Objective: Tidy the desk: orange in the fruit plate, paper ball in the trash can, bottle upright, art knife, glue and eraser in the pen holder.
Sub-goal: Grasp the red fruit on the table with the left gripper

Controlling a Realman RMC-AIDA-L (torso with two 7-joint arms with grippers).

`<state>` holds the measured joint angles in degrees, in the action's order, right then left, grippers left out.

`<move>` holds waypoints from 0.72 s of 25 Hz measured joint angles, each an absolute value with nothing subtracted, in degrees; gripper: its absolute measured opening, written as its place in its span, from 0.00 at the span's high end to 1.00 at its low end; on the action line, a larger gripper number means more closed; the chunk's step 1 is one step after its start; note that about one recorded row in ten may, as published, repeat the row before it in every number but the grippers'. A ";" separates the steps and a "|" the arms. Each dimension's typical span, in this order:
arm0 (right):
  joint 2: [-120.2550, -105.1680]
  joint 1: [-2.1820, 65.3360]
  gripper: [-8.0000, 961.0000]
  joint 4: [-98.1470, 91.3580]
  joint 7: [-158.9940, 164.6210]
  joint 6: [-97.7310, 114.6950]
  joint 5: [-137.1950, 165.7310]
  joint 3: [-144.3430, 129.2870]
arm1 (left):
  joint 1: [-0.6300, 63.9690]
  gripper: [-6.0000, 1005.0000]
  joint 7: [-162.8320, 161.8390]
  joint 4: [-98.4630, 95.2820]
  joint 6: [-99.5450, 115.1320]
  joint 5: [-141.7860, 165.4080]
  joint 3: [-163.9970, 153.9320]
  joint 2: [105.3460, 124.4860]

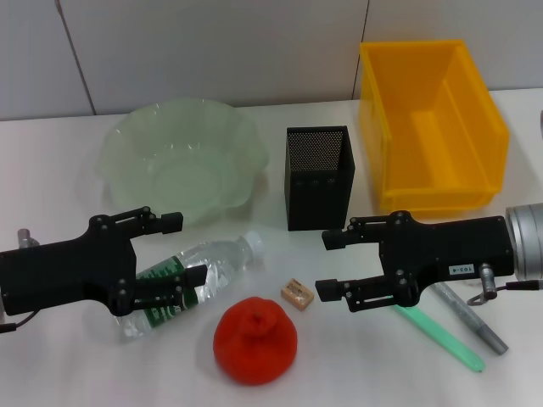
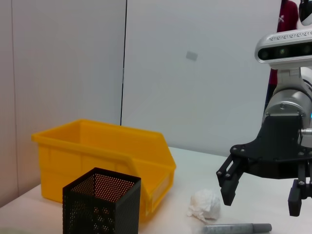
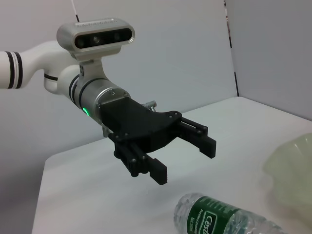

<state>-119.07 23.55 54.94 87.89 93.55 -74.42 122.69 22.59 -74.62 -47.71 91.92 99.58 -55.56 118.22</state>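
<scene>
On the white table [image 1: 76, 373] before grey wall panels [image 1: 212, 51], both grippers hover spread apart

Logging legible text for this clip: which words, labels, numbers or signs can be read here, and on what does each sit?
"Cesti...": only a guess at the white lettering on the green label of the bottle, lying on its side; cut off and blurred.
White sticker on the right gripper body: dark characters, too small to read.
Eraser: brownish mark, not legible.
Nothing readable on the trash can, pen holder or the grey marker.
</scene>
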 joint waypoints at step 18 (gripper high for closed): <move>-119.28 23.57 0.20 54.77 87.89 93.37 -73.83 122.69 | 22.52 0.19 -74.87 -47.54 92.12 99.51 -55.63 118.48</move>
